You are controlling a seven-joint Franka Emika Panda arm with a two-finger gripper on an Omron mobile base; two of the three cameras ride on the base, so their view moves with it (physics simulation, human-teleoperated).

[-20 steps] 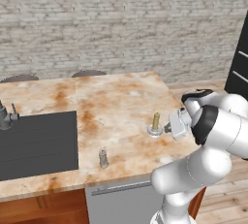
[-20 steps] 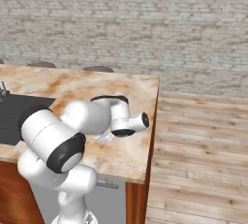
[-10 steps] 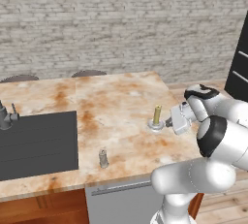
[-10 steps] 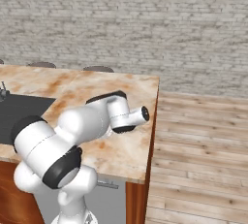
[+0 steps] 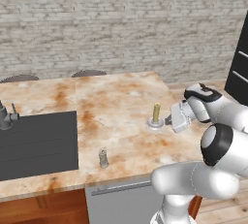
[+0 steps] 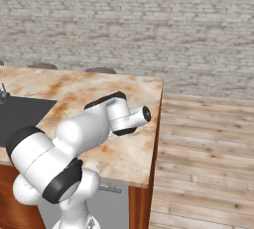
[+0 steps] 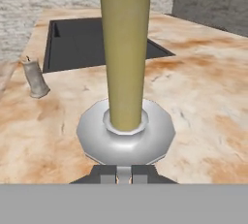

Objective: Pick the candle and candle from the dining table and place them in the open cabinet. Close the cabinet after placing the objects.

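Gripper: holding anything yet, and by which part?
Taper candle held, by its silver holder. The gripper sits level beside the taper candle, closed on the near edge of its silver holder.

I count two candles: one olive-yellow taper (image 5: 156, 113) in one silver dish holder (image 5: 155, 123), and one stubby grey candle (image 5: 102, 158). I also count one sink (image 5: 38, 143), one faucet (image 5: 5, 116).

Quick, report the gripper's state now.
Gripper: level with the taper candle and gripping its silver holder, holding the candle up by it. The fingers are closed on the holder's near edge.
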